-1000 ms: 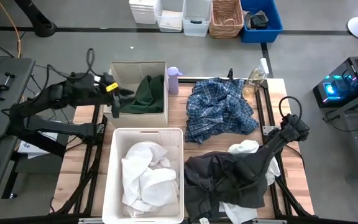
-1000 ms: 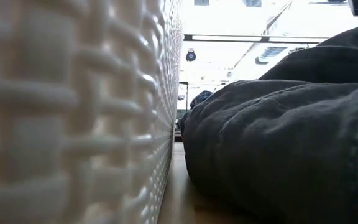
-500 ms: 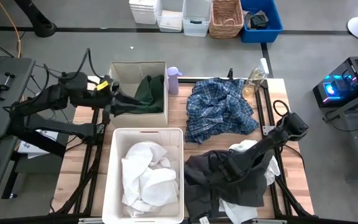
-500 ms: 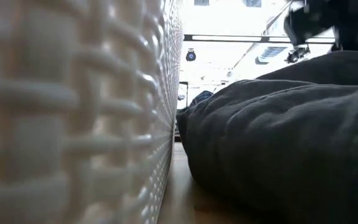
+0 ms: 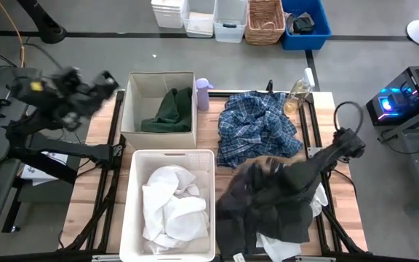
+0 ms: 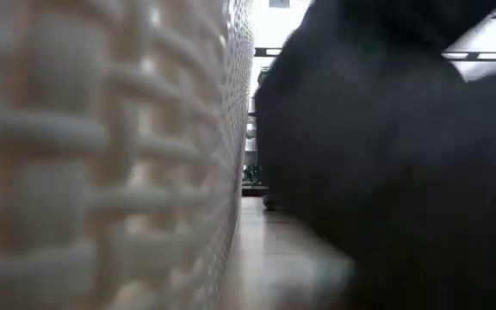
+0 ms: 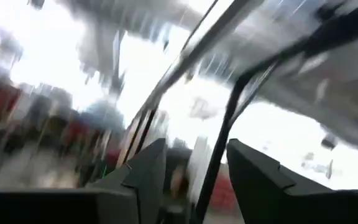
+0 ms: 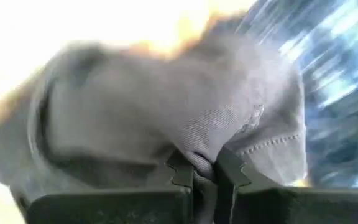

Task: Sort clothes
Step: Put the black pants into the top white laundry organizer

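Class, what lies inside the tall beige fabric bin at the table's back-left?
A crumpled dark green garment lies against the beige fabric bin's right side; anything beneath it is hidden.

The wooden desk (image 5: 208,131) carries two bins: a beige bin (image 5: 138,91) far left, a white bin (image 5: 131,211) near. A plaid garment (image 5: 257,127) sprawls far right, dark grey clothes (image 5: 268,207) heaped near right.

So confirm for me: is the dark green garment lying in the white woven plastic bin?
No: the dark green garment lies in the beige fabric box; the white woven plastic bin holds white clothes.
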Tool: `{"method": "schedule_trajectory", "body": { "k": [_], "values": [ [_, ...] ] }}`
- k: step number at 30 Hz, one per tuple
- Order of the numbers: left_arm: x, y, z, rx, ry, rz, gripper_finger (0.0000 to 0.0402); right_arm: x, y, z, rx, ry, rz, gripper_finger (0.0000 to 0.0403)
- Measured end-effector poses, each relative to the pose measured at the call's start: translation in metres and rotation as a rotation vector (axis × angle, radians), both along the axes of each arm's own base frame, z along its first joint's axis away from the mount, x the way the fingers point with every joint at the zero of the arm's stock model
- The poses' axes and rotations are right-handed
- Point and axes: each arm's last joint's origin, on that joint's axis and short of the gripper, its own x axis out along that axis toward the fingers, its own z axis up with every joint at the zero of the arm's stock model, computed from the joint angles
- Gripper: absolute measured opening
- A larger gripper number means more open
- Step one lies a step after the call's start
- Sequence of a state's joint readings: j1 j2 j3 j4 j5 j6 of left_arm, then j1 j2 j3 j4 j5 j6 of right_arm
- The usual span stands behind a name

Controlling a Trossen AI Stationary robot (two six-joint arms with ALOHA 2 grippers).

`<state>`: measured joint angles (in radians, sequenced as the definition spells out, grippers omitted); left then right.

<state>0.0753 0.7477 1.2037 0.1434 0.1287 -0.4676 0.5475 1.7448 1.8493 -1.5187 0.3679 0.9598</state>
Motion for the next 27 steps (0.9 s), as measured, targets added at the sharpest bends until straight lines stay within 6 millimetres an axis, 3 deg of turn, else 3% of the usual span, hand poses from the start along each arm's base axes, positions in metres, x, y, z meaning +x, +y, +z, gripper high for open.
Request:
{"method": "schedule_trajectory", "body": {
  "k": [3,6,9,14,17,20,24,27],
  "values": [
    [-0.012,-0.001,0.010,0.034,-0.126,0.020,0.0161,-0.006,-0.020,0.072,-0.079,-0.294,-0.039,0.0010],
    [-0.016,-0.001,0.011,0.055,-0.144,0.035,0.0161,-0.012,-0.040,0.134,-0.200,-0.614,-0.038,0.0009],
    [-0.017,-0.001,0.009,0.055,-0.125,0.037,0.0161,-0.006,-0.061,0.172,-0.380,-0.883,-0.062,0.0009],
    [-0.012,-0.001,0.004,0.048,-0.062,0.040,0.0161,0.021,-0.101,0.216,-0.571,-1.303,-0.023,0.0009],
    [-0.009,0.000,0.000,0.042,0.000,0.042,0.0161,0.039,-0.130,0.228,-0.666,-1.532,-0.015,0.0009],
    [-0.006,0.000,-0.006,0.032,0.065,0.037,0.0161,0.061,-0.165,0.225,-0.697,-1.723,-0.022,0.0009],
    [-0.005,0.000,-0.017,0.024,0.193,0.033,0.0161,0.097,-0.210,0.201,-0.548,-2.000,0.024,0.0009],
    [-0.008,0.000,-0.022,0.019,0.245,0.029,0.0161,0.129,-0.238,0.170,-0.415,-2.005,-0.036,0.0009]
  ]
}}
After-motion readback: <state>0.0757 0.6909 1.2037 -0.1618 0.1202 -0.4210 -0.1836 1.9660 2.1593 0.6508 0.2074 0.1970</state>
